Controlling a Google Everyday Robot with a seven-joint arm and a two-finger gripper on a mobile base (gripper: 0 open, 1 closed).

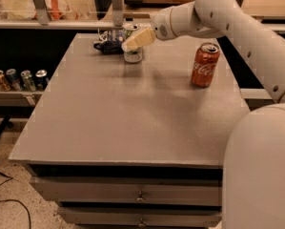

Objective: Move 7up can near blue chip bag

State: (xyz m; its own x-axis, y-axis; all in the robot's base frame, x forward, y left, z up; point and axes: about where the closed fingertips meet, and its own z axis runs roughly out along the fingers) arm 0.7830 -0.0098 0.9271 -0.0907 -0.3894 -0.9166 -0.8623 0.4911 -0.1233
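Jaws at the 7up can's (133, 56) upper half, beside the blue chip bag (107, 45).

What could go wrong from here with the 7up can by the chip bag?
The tool sits across the 7up can, right beside the blue chip bag near the far edge of the table. Pulling away carelessly might tip the can, or push can and bag off that edge.

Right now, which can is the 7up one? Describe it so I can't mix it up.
Start at the grey table and go to its far edge, where the blue chip bag lies. The 7up can stands just right of it, with the gripper at it. It is silver, unlike the red Coca-Cola can standing apart at the right.
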